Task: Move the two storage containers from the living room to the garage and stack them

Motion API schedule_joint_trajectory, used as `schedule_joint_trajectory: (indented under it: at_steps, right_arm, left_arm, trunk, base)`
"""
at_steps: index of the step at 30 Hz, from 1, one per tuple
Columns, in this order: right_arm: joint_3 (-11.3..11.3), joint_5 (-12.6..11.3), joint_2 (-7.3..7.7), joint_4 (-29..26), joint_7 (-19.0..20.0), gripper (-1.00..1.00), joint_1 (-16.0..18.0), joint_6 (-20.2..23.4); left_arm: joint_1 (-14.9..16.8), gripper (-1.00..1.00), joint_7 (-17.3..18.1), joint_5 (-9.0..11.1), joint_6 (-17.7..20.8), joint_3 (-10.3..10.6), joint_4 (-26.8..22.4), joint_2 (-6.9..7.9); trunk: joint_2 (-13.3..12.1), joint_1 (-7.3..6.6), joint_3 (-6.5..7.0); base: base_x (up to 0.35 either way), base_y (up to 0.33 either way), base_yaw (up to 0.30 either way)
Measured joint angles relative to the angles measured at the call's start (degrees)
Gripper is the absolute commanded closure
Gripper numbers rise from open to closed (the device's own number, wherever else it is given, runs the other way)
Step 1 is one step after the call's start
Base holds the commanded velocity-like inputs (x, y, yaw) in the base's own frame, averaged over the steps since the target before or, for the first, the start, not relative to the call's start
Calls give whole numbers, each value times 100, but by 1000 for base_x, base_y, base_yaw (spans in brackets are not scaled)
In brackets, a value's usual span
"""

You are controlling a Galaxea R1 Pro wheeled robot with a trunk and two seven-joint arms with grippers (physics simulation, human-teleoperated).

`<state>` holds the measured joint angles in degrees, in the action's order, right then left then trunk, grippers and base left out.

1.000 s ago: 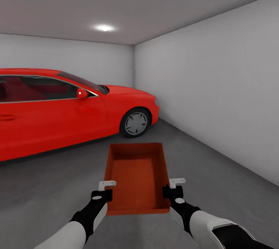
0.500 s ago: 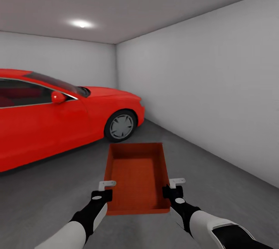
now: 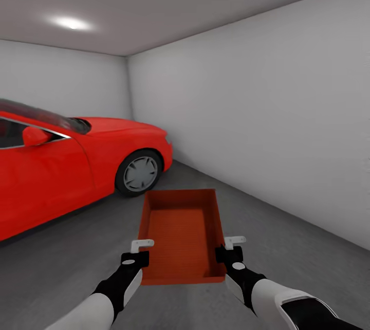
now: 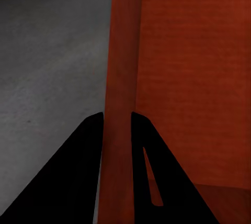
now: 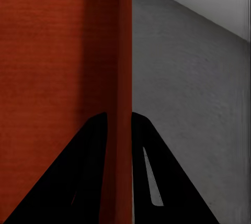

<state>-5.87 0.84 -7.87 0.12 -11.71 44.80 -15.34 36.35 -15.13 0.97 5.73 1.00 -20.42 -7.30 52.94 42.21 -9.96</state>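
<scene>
Left pincer (image 3: 142, 248) clamped on the left wall of the storage container (image 3: 181, 232), right pincer (image 3: 229, 247) clamped on its right wall — container held lower centre of frame above the grey floor (image 3: 288, 227). Red car (image 3: 72, 166) at left — white wall (image 3: 267, 104) at right.

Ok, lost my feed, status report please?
Left gripper shut on storage container left wall, right gripper shut on right wall. Container carried level over garage floor. Red car ahead-left; wall right.
</scene>
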Motion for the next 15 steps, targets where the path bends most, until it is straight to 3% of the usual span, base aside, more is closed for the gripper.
schedule_joint_trajectory:
  at_steps: [15]
  right_arm:
    - [-1,0,0,0,2,100,0,0]
  left_arm:
    - [0,100,-5,4,0,2,0,0]
  trunk:
    - [0,0,0]
  base:
    - [322,149,-281]
